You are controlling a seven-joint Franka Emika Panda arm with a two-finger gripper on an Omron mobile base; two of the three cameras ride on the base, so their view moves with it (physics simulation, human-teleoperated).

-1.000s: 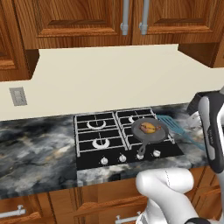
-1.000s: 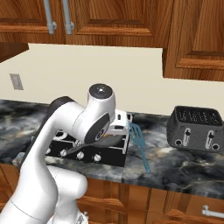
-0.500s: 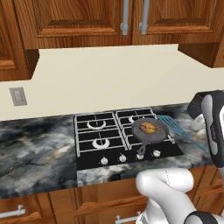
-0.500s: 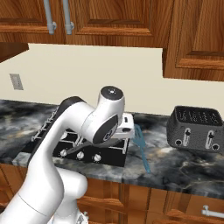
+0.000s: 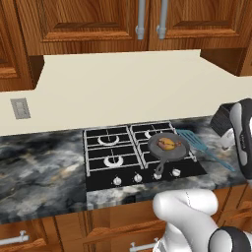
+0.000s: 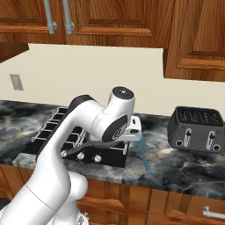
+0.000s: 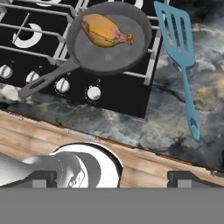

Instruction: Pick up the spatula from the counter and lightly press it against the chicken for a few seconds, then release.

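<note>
A blue slotted spatula (image 7: 183, 57) lies flat on the marble counter just right of the stove, its head far from me and its handle toward the counter's front edge. It also appears in the left base view (image 5: 203, 148) and, partly behind the hand, in the right base view (image 6: 144, 159). The browned chicken (image 7: 105, 30) (image 5: 168, 143) rests in a dark frying pan (image 7: 114, 59) on the front right burner. My gripper (image 7: 114, 178) hovers high over the counter's front edge, open, fingertips (image 7: 189, 177) wide apart and nothing between them.
The pan's handle (image 7: 43, 81) points toward the stove knobs (image 7: 93, 92). The black stove (image 5: 113, 157) sits mid-counter. A dark toaster (image 6: 197, 129) stands on the counter to the right of the spatula. Wooden cabinets hang above.
The arm has swung a little to the right, toward the spatula's side of the stove. The gripper stays open; pan, chicken and spatula have not moved.
</note>
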